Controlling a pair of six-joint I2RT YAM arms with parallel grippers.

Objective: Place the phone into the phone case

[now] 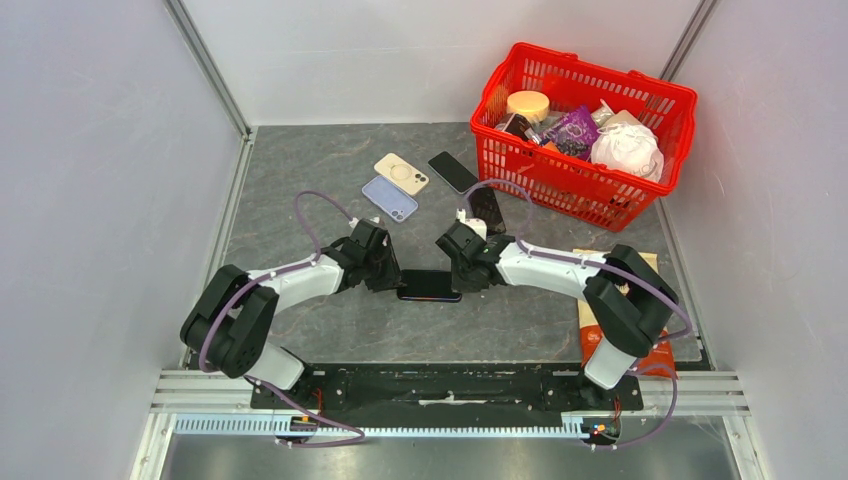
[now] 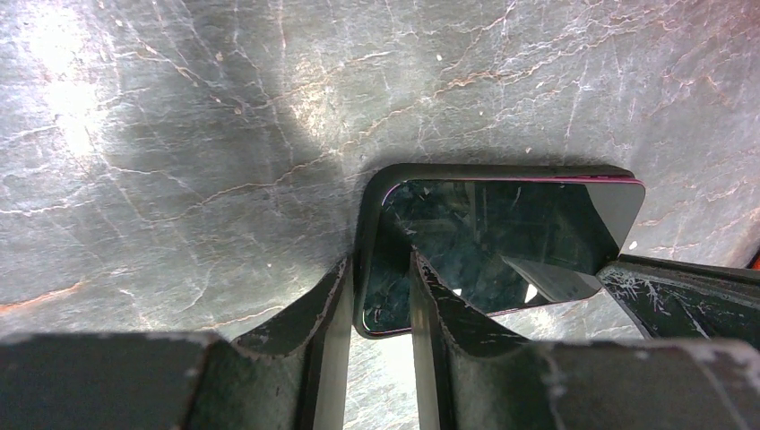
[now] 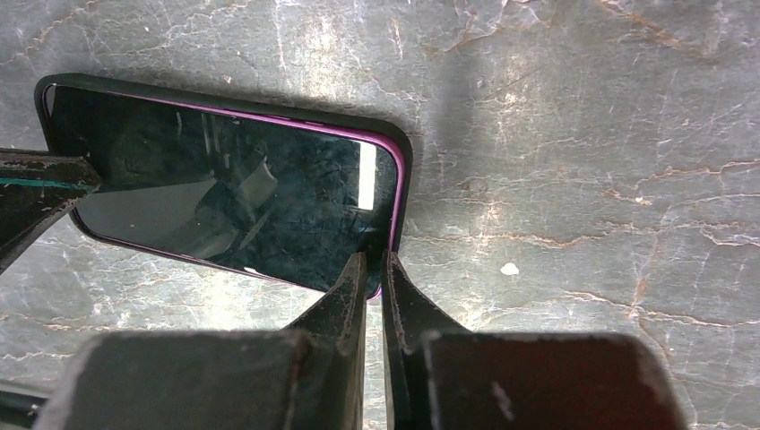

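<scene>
The phone lies flat, screen up, in the middle of the table, between the two arms. It sits in a black case, with a purple edge showing along the rim at the far side. The left gripper is down at its left end, one finger over the glass and the other outside the rim, clamped on that edge of the case. The right gripper is at the other end, fingers almost together, pinching the rim at the near corner. Farther back lie a beige case, a blue one and two dark phones, beside a red basket.
</scene>
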